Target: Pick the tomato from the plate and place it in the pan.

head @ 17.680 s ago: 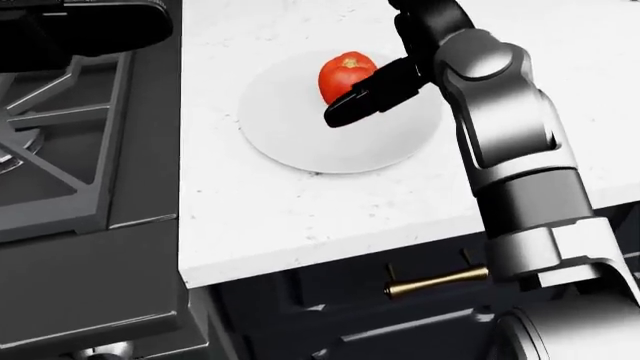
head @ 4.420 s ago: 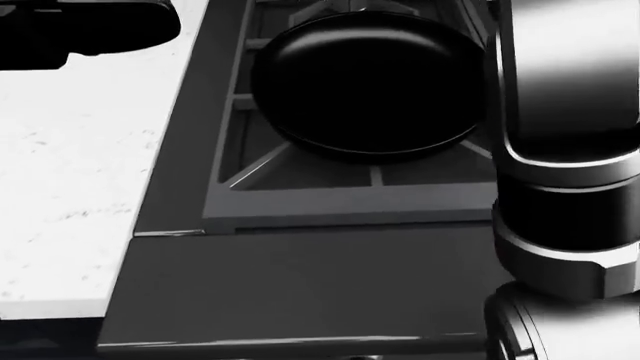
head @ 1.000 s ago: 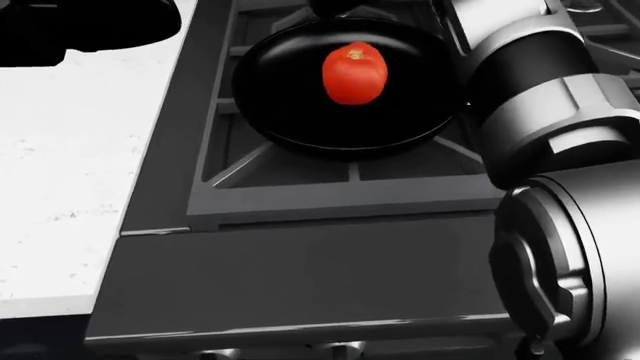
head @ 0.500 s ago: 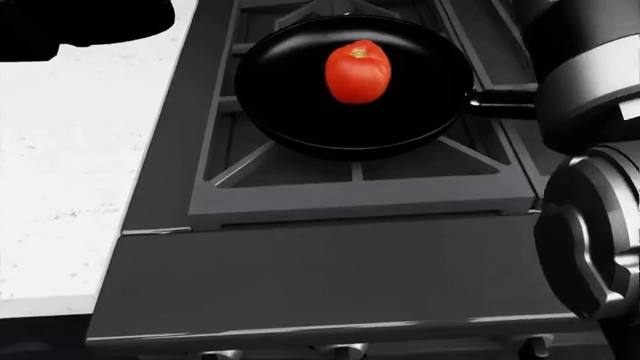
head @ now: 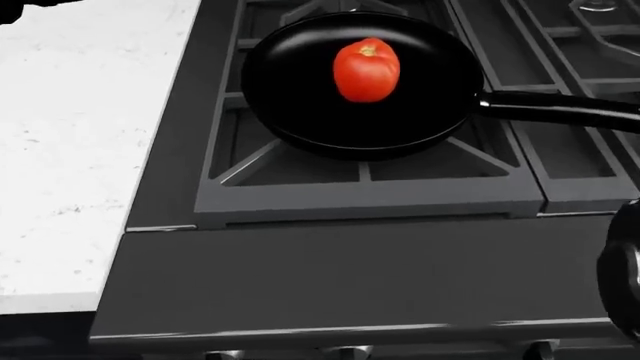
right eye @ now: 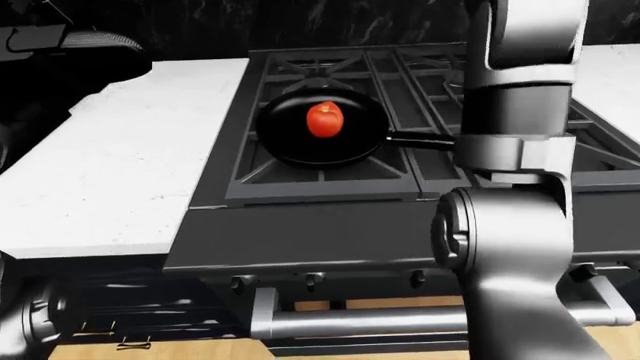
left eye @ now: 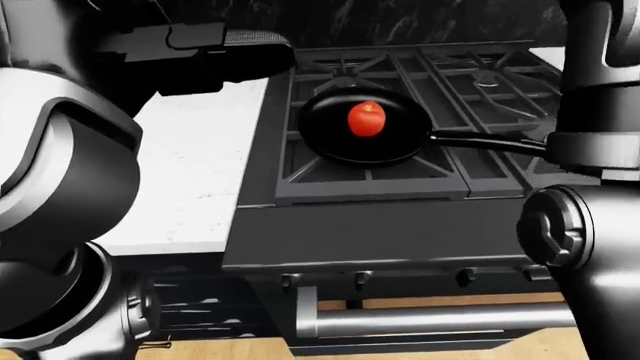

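Head view looks straight down on the pan, a round black skillet on the stove grate, its handle running off to the view's right. The tomato lies inside the pan, near its middle: smooth, bright red, slightly longer than wide, with a pale yellowish stem scar at its upper end. It touches nothing but the pan's floor. The white speckled table sits just beside the stove, on the pan's left.

The eye views take in more: the stove's knobs and oven bar below the pan, further burners to the pan's right, and both arms. The left hand hangs over the table, left of the pan; whether its fingers are spread or closed I cannot tell. The right arm rises right of the pan, its hand out of sight above.
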Tool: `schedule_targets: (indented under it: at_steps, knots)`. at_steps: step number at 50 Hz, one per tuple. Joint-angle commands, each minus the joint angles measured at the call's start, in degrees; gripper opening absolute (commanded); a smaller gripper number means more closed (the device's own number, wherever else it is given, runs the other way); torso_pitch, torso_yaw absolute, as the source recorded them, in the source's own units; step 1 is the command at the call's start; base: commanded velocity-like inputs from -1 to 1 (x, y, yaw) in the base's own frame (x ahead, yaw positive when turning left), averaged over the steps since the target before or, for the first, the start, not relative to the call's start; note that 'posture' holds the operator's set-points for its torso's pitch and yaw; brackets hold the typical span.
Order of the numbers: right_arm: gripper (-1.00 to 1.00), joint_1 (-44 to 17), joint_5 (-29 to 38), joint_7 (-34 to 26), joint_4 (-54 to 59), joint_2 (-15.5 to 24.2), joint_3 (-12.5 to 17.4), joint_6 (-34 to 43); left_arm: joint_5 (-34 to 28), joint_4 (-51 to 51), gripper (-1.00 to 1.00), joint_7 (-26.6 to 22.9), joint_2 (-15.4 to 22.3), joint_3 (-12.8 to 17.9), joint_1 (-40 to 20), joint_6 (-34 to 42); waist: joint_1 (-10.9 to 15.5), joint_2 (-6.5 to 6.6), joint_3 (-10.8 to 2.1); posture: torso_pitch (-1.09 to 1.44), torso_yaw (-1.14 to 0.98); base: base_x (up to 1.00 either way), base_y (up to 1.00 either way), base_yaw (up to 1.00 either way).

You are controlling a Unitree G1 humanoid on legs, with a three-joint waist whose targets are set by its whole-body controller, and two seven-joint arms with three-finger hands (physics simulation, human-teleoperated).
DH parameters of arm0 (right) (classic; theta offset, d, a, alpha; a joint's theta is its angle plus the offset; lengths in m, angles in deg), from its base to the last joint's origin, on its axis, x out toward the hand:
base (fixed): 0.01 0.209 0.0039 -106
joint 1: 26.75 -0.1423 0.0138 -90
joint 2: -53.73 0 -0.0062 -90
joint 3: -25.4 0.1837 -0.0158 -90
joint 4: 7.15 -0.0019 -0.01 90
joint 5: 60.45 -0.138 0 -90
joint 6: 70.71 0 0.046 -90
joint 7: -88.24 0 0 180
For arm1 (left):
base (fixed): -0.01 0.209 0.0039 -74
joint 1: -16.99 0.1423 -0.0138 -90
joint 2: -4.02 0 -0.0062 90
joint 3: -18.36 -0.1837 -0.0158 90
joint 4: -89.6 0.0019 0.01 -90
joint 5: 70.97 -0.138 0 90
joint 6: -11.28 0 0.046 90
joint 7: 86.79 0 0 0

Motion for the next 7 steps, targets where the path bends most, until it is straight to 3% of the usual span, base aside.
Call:
schedule_targets:
  at_steps: [1,7]
  knots:
    - [1.0,-0.7,-0.6,-0.4,-6.1,0.9,0.4,3.6,0.2,-0.4,1.0,0.6,0.7,0.7,-1.8,-1.5,0.1,-0.14,-1.75,0.0,0.0,0.0,0.0,0.0]
    - [1.0,1.5,-1.9,-0.9,-17.0,1.9,1.1,10.7,0.2,0.1,1.0,1.2,1.2,0.8,-2.1,-2.6,0.1,-0.19,-1.67,0.0,0.0,0.0,0.0,0.0]
